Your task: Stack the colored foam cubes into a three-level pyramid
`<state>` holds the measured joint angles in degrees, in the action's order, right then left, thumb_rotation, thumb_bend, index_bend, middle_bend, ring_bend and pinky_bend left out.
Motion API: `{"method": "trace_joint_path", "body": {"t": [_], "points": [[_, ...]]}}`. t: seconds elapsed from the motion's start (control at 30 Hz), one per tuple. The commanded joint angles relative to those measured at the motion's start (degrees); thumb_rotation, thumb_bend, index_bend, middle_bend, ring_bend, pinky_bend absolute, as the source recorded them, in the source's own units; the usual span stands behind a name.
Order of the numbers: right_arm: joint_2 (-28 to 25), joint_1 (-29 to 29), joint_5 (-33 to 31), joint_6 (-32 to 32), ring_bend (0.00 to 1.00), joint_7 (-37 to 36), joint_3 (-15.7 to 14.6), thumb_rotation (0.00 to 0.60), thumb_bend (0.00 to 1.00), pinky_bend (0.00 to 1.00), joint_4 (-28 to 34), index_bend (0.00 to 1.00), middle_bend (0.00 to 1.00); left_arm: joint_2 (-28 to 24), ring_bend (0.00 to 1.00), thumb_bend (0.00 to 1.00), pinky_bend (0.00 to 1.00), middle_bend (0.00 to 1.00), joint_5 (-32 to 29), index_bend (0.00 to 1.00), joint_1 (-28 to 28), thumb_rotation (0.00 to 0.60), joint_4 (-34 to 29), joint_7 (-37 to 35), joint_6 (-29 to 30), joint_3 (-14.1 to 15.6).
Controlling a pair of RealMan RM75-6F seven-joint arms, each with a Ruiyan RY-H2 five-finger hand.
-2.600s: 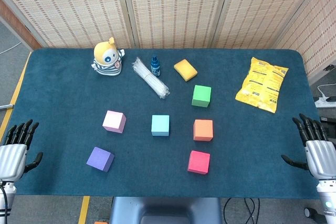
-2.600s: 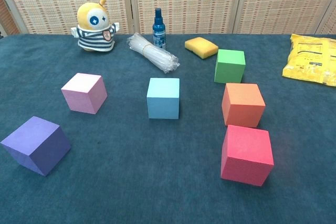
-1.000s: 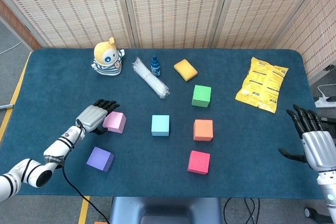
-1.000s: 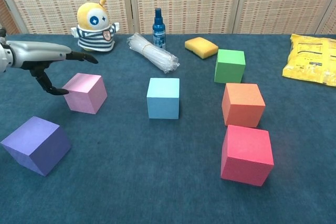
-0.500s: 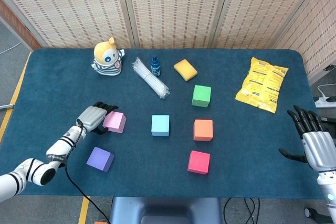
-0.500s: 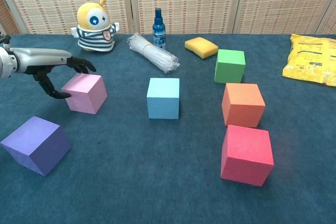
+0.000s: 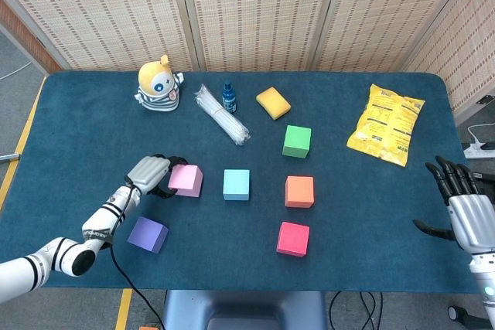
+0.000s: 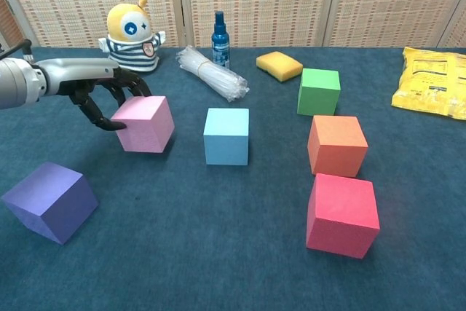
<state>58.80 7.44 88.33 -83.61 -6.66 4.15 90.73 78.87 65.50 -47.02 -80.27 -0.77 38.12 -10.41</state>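
My left hand (image 7: pixel 149 173) (image 8: pixel 98 96) grips the pink cube (image 7: pixel 187 181) (image 8: pixel 147 125) from its left side, fingers over its top edge and thumb high on its front side. The light blue cube (image 7: pixel 237 185) (image 8: pixel 226 136) sits just right of it, with a small gap between them. The orange cube (image 7: pixel 299 191) (image 8: pixel 337 145), red cube (image 7: pixel 293 239) (image 8: pixel 342 214) and green cube (image 7: pixel 296 141) (image 8: pixel 319 91) lie in a column further right. Near the front left lies the purple cube (image 7: pixel 147 234) (image 8: pixel 49 201). My right hand (image 7: pixel 468 214) hovers off the table's right edge, fingers spread and holding nothing.
Along the back of the blue cloth stand a yellow plush toy (image 7: pixel 158 84), a small blue spray bottle (image 7: pixel 229 96), a bundle of clear plastic (image 7: pixel 222 116) and a yellow sponge (image 7: pixel 273 103). A yellow snack bag (image 7: pixel 387 123) lies at the back right.
My left hand came in from the table's left edge, closed on the pink cube and carried it right, toward the light blue cube. The right hand barely shifted.
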Motion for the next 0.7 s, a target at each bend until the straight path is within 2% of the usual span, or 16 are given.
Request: {"method": "trace_joint_path", "body": {"t": [0.03,0.33,0.7], "points": [[0.1,-0.1,-0.1,-0.1,0.00,-0.3,-0.1,0.600,0.16,0.01,-0.3,0.00,0.00,1.8,0.35,0.37,0.23,0.40,-4.6,0.30,-0.9,0.600,-2.3,4.0,1.7,-0.6],[0.4,-0.6,-0.4,-0.6,0.00,-1.6,-0.2,0.600,0.16,0.01,-1.5,0.00,0.00,7.2,0.33,0.37,0.23,0.35,-17.6,0.25,-3.4,0.600,-5.4,17.4,8.9,-0.5],[0.7,-0.8,-0.4,-0.5,0.00,-3.5,-0.3,0.600,0.16,0.01,-3.0,0.00,0.00,10.2,0.28,0.37,0.22,0.27,-27.1,0.17,-6.1,0.600,-8.4,27.6,14.6,0.2]]}}
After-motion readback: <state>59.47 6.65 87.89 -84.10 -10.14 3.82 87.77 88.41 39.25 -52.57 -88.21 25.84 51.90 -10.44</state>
